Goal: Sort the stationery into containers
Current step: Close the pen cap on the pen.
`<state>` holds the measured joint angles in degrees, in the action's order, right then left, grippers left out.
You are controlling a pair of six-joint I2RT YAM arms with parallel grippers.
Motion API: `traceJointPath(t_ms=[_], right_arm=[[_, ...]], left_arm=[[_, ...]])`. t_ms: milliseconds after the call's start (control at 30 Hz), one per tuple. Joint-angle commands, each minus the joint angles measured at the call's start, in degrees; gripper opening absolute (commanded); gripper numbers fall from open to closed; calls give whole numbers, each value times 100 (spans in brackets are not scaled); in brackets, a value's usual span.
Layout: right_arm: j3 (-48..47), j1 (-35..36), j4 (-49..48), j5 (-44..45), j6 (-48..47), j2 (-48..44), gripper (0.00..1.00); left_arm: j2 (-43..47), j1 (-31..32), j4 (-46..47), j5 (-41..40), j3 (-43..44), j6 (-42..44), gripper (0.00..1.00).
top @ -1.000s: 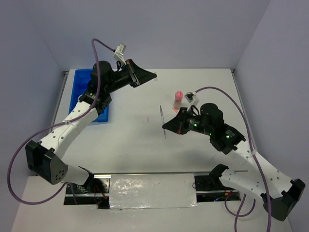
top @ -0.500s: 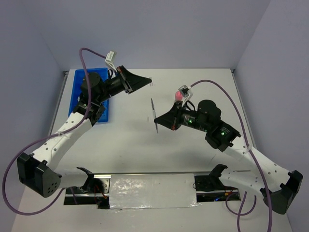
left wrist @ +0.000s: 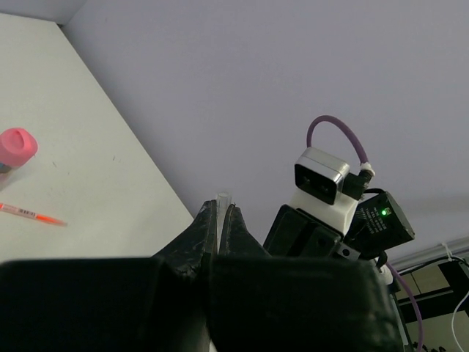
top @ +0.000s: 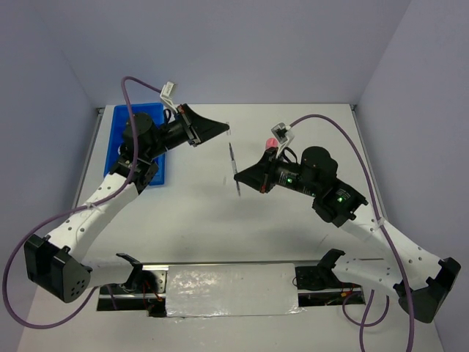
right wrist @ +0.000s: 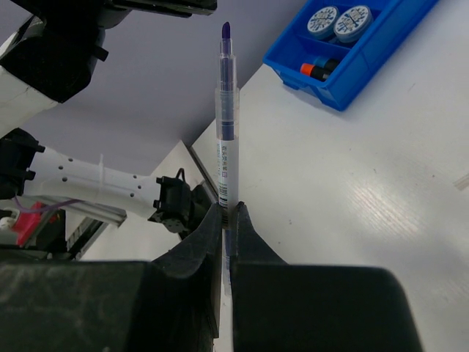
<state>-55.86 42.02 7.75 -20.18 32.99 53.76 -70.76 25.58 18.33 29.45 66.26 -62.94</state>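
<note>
My right gripper [top: 239,177] [right wrist: 229,209] is shut on a thin grey pen [top: 233,163] [right wrist: 226,139] with a clear barrel and bare purple tip, held above the table. My left gripper [top: 226,128] [left wrist: 220,209] is shut on a small clear cap [left wrist: 222,199], just behind the pen's tip. The blue tray [top: 117,128] [right wrist: 366,62] at the far left holds two blue-white discs [right wrist: 338,21] and an orange-capped highlighter [right wrist: 316,70]. The pink-capped tube [top: 272,142] [left wrist: 16,147] stands behind my right arm. An orange stick [left wrist: 29,214] lies near it.
The left arm covers most of the tray in the top view. The right wrist camera [left wrist: 320,176] faces my left gripper closely. Grey walls close the table at the back and sides.
My right gripper has lifted the pen and carried it left toward my left gripper. My left gripper has drawn back slightly left, still shut on the cap.
</note>
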Motion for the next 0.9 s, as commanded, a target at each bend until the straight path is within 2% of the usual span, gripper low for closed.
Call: traceJointPath(t_ms=[0, 867], right_arm=[[-198, 17, -1, 181, -162, -67, 0], [-277, 17, 69, 243, -109, -14, 0]], left_arm=[[186, -27, 382, 139, -87, 45, 0], [265, -27, 619, 368, -289, -105, 0]])
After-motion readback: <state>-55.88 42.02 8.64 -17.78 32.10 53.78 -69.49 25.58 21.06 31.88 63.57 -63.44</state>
